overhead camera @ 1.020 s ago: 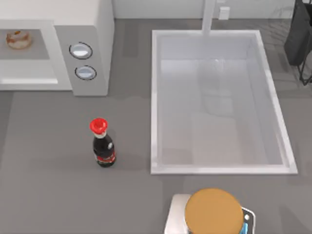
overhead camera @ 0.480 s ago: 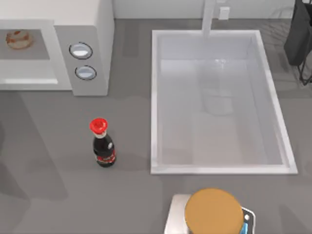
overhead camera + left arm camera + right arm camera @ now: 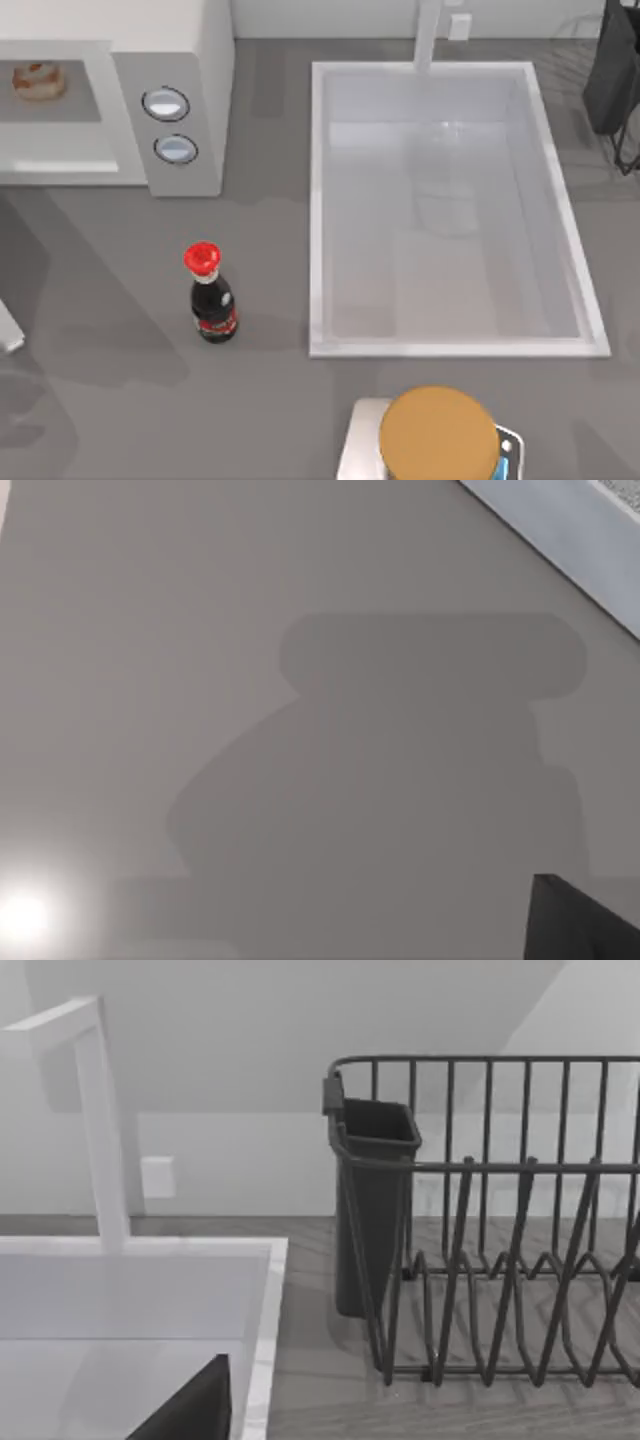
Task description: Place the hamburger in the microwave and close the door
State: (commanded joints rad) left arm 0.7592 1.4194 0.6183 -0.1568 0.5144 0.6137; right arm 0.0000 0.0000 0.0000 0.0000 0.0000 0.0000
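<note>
Claw states can't be told for either arm: left wrist view has just grey table (image 3: 200, 630) with a shadow, a pale panel edge and one dark fingertip, right wrist view faces the dish rack (image 3: 480, 1230) and sink (image 3: 140, 1300). Hamburger (image 3: 38, 80) already sits inside the microwave (image 3: 170, 60), far left. A white panel corner (image 3: 8, 338) at the left edge is likely the door, still open. Risk: a badly aimed swing bumps the soy sauce bottle (image 3: 210, 295) or leaves the door ajar.
</note>
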